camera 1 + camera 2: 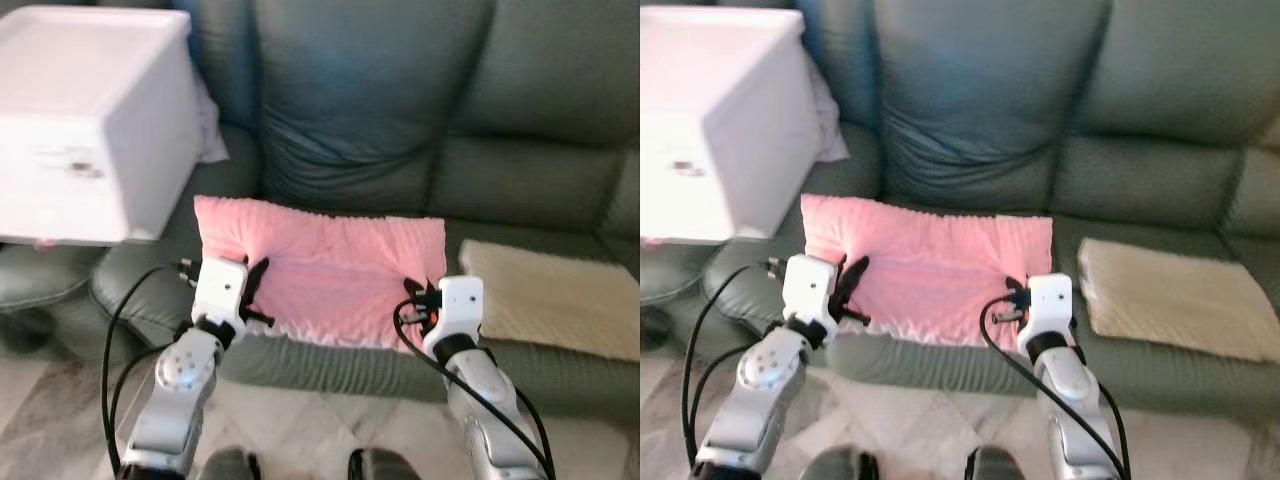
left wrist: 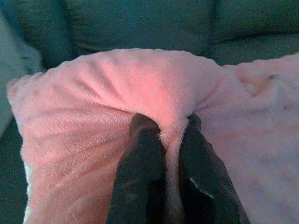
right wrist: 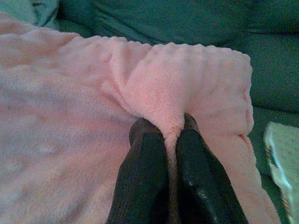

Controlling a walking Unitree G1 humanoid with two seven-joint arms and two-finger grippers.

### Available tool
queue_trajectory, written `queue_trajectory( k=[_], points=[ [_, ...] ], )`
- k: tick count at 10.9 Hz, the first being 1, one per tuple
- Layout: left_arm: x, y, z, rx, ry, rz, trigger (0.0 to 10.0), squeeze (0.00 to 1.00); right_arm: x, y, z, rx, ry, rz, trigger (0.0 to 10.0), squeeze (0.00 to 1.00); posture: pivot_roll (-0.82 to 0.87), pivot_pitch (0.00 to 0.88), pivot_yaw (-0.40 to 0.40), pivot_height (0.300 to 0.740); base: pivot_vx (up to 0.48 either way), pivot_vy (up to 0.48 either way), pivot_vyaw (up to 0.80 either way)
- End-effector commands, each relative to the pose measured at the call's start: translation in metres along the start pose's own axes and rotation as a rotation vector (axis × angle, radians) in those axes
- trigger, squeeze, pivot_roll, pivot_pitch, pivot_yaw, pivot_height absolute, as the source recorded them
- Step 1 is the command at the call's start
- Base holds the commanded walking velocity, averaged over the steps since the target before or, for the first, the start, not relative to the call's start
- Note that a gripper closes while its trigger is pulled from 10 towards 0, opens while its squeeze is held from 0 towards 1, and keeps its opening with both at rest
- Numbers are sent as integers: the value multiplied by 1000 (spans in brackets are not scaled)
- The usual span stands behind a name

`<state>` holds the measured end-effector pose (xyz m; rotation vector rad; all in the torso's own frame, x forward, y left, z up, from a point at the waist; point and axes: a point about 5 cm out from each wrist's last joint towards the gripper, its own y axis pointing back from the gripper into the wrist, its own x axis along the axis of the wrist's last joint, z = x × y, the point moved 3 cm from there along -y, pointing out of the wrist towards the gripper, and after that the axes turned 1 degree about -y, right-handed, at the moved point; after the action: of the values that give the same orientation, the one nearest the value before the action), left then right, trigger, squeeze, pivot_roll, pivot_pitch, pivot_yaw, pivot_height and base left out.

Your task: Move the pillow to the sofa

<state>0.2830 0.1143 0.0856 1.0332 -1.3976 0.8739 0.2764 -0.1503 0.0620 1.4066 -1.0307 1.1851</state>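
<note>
A pink fluffy pillow (image 1: 330,265) is held up over the seat of a dark green sofa (image 1: 370,120), near its front edge. My left gripper (image 1: 256,290) is at the pillow's left edge, shut on a pinched fold of the pink fabric (image 2: 170,135). My right gripper (image 1: 418,300) is at the pillow's right front corner, also shut on a fold of the pillow (image 3: 170,130). In both wrist views the black fingers (image 2: 140,163) press the plush between them.
A large white box (image 1: 90,120) stands on the sofa's left end. A beige flat cushion (image 1: 550,300) lies on the seat to the right of the pillow. Pale tiled floor (image 1: 60,420) runs in front of the sofa.
</note>
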Motion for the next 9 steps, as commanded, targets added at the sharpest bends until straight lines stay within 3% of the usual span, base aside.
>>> queue_trajectory(
  k=[1, 3, 9],
  points=[
    [8, -2, 8, -39, 2, 35, 10000, 0, 4, 1, 7, -18, 9, 11, 10000, 0, -18, 91, -39, 740, 0, 0, -800],
    [7, 0, 8, -45, 9, 35, 10000, 0, 4, 2, 7, -20, 9, 11, 10000, 0, -19, 94, -38, 740, 0, 0, -800],
    [5, 3, 4, -38, 17, 32, 10000, 0, 3, 4, 8, -28, 13, 13, 10000, 0, -21, 103, -35, 740, 224, 0, 0]
  ],
)
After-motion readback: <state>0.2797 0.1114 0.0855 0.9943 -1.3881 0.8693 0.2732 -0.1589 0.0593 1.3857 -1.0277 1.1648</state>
